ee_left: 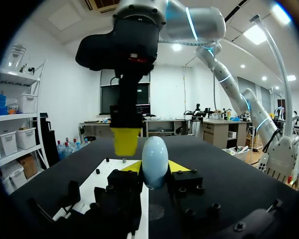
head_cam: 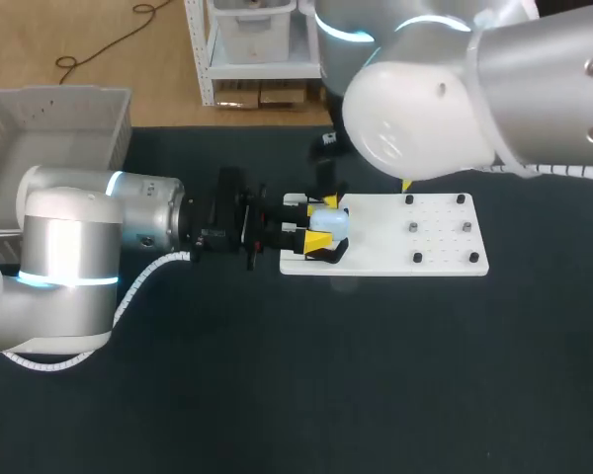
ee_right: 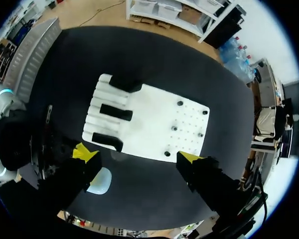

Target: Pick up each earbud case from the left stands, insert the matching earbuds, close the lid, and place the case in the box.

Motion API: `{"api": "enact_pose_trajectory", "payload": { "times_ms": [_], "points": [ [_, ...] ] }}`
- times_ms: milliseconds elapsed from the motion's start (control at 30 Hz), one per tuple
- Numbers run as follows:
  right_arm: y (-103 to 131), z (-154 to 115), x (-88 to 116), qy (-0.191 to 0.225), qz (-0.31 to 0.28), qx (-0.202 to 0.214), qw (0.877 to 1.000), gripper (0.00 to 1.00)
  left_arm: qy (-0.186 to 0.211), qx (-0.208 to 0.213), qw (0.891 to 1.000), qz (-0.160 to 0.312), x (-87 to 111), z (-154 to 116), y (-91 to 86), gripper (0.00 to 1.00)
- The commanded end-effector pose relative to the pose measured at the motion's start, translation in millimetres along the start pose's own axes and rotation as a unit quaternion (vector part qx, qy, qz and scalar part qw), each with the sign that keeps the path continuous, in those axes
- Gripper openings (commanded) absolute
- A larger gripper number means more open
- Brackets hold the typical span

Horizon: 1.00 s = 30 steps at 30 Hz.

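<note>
Earbud case (head_cam: 331, 225) | clamped between both tips of my left gripper (head_cam: 323, 222) | my right gripper (ee_right: 138, 155) spread wide, white board (ee_right: 154, 119) under it

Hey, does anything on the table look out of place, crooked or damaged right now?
Nothing stands out. The pale blue egg-shaped earbud case sits upright, gripped in the left tool, and the white board lies flat on the black table, its black stands in a row.
</note>
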State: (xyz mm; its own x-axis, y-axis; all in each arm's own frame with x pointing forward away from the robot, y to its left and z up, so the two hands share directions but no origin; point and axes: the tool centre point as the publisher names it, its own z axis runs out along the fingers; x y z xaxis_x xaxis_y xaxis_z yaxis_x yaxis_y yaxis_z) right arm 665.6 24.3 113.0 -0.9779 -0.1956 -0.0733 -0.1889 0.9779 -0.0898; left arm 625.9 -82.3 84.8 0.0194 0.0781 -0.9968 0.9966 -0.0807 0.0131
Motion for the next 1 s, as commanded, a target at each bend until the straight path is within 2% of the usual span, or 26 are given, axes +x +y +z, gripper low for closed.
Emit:
{"api": "enact_pose_trajectory", "payload": {
  "times_ms": [33, 133, 267, 367, 467, 600, 767, 867, 1000],
  "points": [
    [-17, -20, 19, -0.087, 0.035, 0.004, 0.996, 1.0, 0.0, -0.002, 1.0, 0.001, 0.1, 0, -0.8, 0.0],
    [-29, -37, 24, -0.112, 0.044, 0.003, 0.993, 1.0, 0.0, -0.002, 1.0, 0.001, 0.1, 0, -0.8, 0.0],
    [-35, -60, 38, -0.138, 0.014, 0.011, 0.99, 1.0, 0.001, -0.005, 1.0, 0.0, -2.5, -5, 0.3, 0.0],
    [-39, -67, 45, -0.152, -0.018, -0.014, 0.988, 1.0, 0.008, -0.021, 1.0, 0.003, -13.7, -22, 4.0, 0.0],
    [-48, -66, 49, -0.163, -0.048, -0.063, 0.983, 1.0, 0.019, -0.04, 0.999, 0.009, -27.7, -41, 6.6, 0.0],
    [-48, -66, 49, -0.163, -0.048, -0.063, 0.983, 1.0, 0.04, -0.066, 0.997, 0.019, -49.7, -69, 7.4, 0.0],
    [-48, -66, 49, -0.163, -0.048, -0.063, 0.983, 1.0, 0.049, -0.13, 0.99, 0.028, -75.9, -112, 18.1, 0.0],
    [-48, -66, 49, -0.163, -0.048, -0.063, 0.983, 1.0, 0.068, -0.175, 0.982, 0.036, -79.8, -141, 29.1, 0.0],
    [-48, -66, 49, -0.163, -0.048, -0.063, 0.983, 1.0, 0.08, -0.259, 0.961, 0.055, -85.7, -175, 41.1, 0.0]
  ]
}}
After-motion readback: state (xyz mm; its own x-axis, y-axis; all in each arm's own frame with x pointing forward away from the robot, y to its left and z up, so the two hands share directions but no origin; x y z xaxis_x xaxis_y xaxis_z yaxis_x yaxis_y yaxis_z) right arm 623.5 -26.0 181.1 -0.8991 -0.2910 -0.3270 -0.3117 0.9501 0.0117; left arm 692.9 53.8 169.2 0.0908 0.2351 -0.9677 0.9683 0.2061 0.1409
